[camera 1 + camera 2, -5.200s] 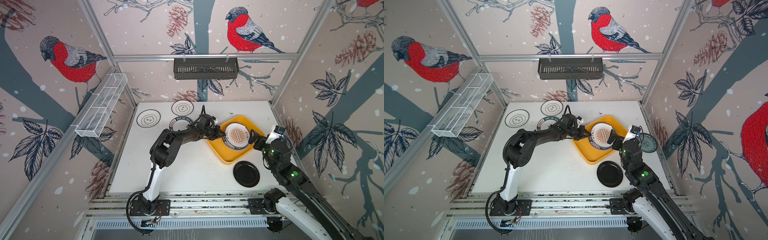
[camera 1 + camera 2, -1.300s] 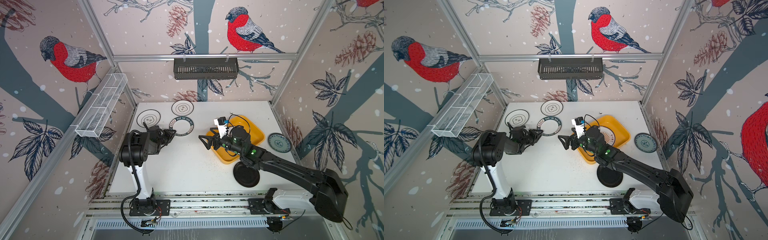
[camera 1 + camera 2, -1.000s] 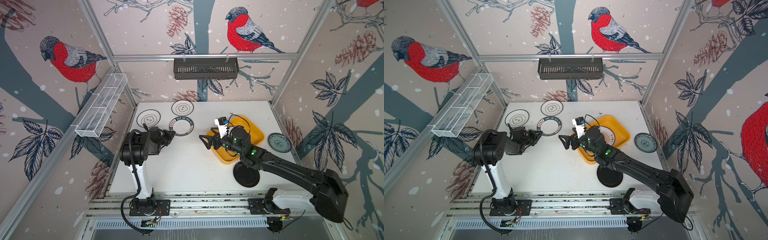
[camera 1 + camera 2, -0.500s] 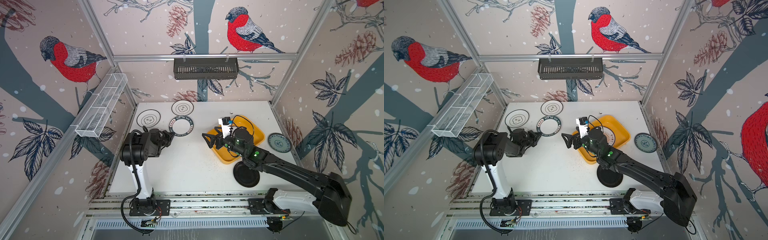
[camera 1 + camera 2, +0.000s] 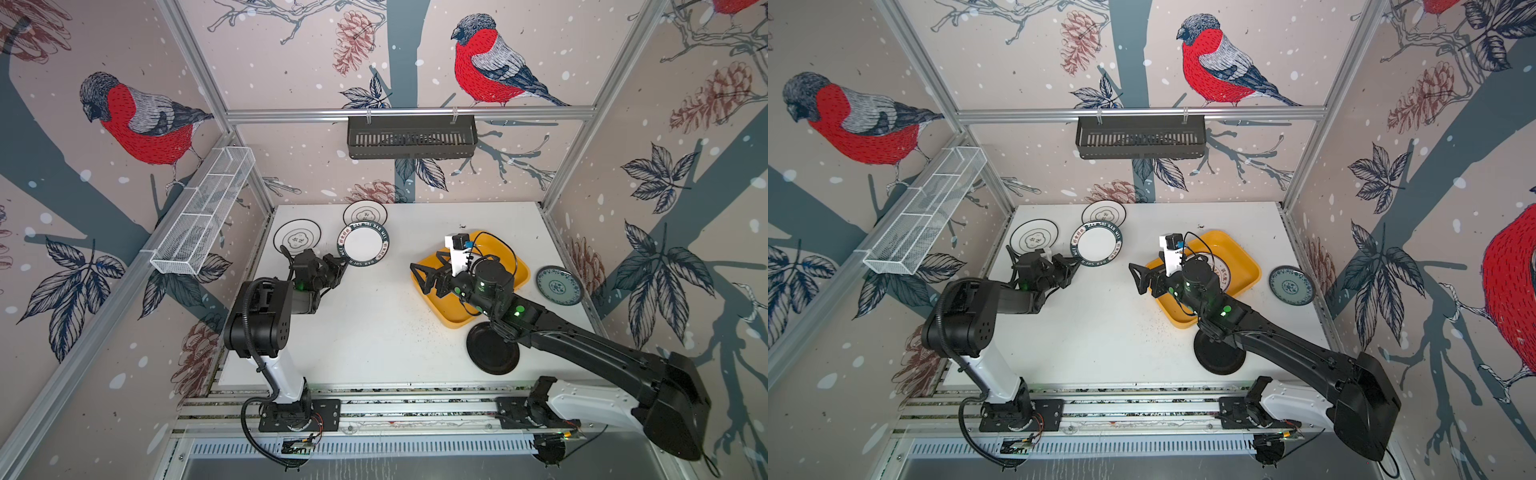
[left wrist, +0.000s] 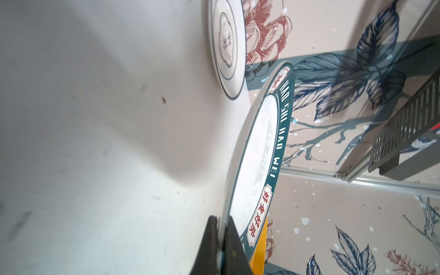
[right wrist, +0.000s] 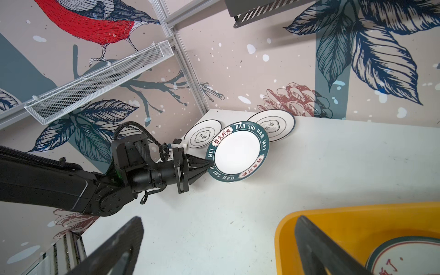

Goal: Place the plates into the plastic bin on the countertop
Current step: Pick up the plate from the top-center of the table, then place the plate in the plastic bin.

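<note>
My left gripper point(image 5: 345, 262) point(image 6: 220, 220) is shut on the near rim of a white plate with a dark lettered rim point(image 5: 365, 248) point(image 7: 238, 152), which is held tilted above the countertop point(image 5: 365, 324). My right gripper point(image 5: 420, 279) point(image 7: 219, 238) hangs open and empty over the left corner of the yellow plastic bin point(image 5: 453, 322) point(image 7: 357, 214). Another lettered plate point(image 5: 1223, 270) lies in the bin, mostly hidden by the right arm. Two flower-outline plates point(image 5: 297, 237) point(image 5: 365, 214) lie at the back left. A black plate point(image 5: 492, 353) and a blue-green plate point(image 5: 559, 286) lie on the right.
A black slotted basket point(image 5: 411, 137) hangs on the back wall and a white wire rack point(image 5: 203, 216) on the left wall. Aluminium rails point(image 5: 374, 405) run along the front edge. The right arm point(image 5: 582, 345) stretches over the black plate.
My left gripper has closed on the lettered plate's rim and the plate has tipped up. My right gripper has moved to the left and stays open.
</note>
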Controlling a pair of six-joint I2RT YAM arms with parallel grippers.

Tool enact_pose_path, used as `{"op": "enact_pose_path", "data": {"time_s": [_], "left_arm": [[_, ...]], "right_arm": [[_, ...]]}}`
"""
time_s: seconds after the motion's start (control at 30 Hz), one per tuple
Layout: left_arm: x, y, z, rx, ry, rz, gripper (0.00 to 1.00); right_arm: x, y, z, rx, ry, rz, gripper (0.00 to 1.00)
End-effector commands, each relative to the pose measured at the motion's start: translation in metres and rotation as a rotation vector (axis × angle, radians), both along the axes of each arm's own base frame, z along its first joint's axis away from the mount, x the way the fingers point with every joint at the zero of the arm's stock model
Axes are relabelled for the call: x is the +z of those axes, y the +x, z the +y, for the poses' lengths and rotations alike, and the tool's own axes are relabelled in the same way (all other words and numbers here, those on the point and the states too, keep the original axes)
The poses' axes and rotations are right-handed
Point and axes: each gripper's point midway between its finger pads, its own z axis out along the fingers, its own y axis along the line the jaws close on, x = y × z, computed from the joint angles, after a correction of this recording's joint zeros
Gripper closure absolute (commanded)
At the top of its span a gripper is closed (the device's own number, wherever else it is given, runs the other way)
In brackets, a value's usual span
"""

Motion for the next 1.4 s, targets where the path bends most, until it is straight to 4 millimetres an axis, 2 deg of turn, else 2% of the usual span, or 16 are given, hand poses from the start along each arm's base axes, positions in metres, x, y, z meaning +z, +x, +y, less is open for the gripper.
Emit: {"op": "enact_pose_path", "data": {"time_s": [0.0, 0.2, 0.5, 0.73, 1.07, 1.37], "left_arm": [[0.015, -0.007, -0.017, -0.066, 0.043, -0.037, 1.0], [0.035, -0.015, -0.048, -0.153, 0.073, -0.064, 1.0], [0.054, -0.018, -0.105, -0.314, 0.106, -0.093, 1.0], [0.057, -0.025, -0.149, -0.426, 0.11, -0.088, 1.0], [0.059, -0.035, -0.213, -0.58, 0.113, -0.086, 1.0], [0.047, -0.045, -0.269, -0.7, 0.137, -0.053, 1.0]], "right_arm": [[0.017, 0.005, -0.006, -0.013, 0.045, -0.042, 0.0], [0.026, 0.015, -0.026, -0.076, 0.046, -0.067, 0.0], [0.033, 0.022, -0.071, -0.211, 0.044, -0.088, 0.0], [0.035, 0.024, -0.112, -0.336, 0.014, -0.099, 0.0], [0.04, 0.01, -0.166, -0.478, 0.015, -0.152, 0.0], [0.042, -0.002, -0.194, -0.553, 0.01, -0.156, 0.0]]}}
